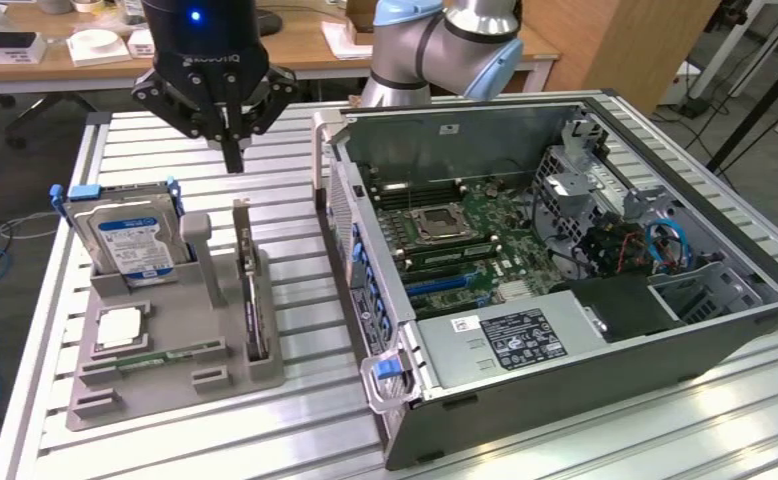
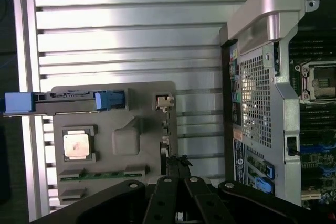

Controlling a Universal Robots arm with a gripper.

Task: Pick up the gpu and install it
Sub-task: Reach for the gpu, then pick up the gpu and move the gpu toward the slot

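Observation:
The gpu [image 1: 248,290] stands on its long edge in a slot of the grey holder tray [image 1: 216,380], a thin black card with its silver bracket at the far end. My gripper [image 1: 233,160] hangs above the far end of the tray, fingers pressed together and pointing down, with nothing between them. In the wrist view the shut gripper [image 2: 178,161] sits over the gpu [image 2: 166,129], which appears edge-on as a narrow strip with its silver bracket beyond the fingertips; the card's near part is hidden behind the fingers.
A silver hard drive [image 1: 129,240] with a blue label stands in the same tray, beside a processor chip [image 1: 120,328] and a green memory stick [image 1: 162,355]. The open computer case [image 1: 549,270] lies to the exterior view's right, motherboard [image 1: 469,240] exposed. All rests on a slatted aluminium table [image 1: 296,420].

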